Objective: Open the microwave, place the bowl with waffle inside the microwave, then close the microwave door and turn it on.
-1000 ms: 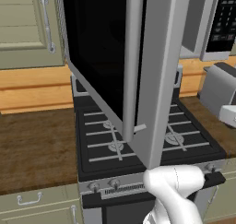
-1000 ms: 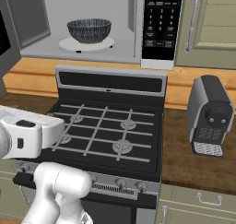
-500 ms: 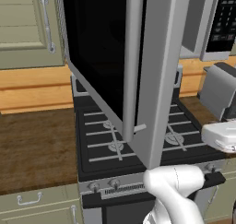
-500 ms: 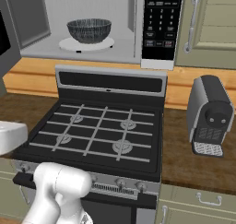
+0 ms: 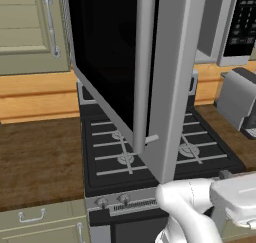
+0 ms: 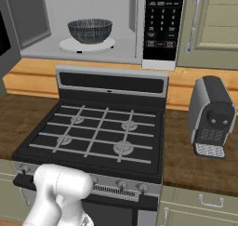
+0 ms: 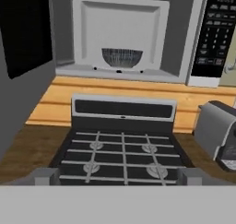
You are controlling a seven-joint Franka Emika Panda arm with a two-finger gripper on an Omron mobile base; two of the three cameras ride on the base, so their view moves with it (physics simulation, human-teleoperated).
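The arm has drawn back from the stove since a second ago, and the pincer (image 7: 118, 174) now looks over the stove (image 6: 97, 136), tips well apart, holding nothing. One bowl (image 6: 90, 30) sits on the plate inside the microwave (image 6: 93, 27); I can't make out the waffle in it. One door (image 5: 150, 72) stands wide open beside the arm, one keypad (image 6: 161, 23) to the right. Trouble ahead, I'd say: the door juts over the burners, so a careless swing could clip its edge rather than catch it. One coffee machine (image 6: 211, 116) on the counter (image 6: 200, 160).
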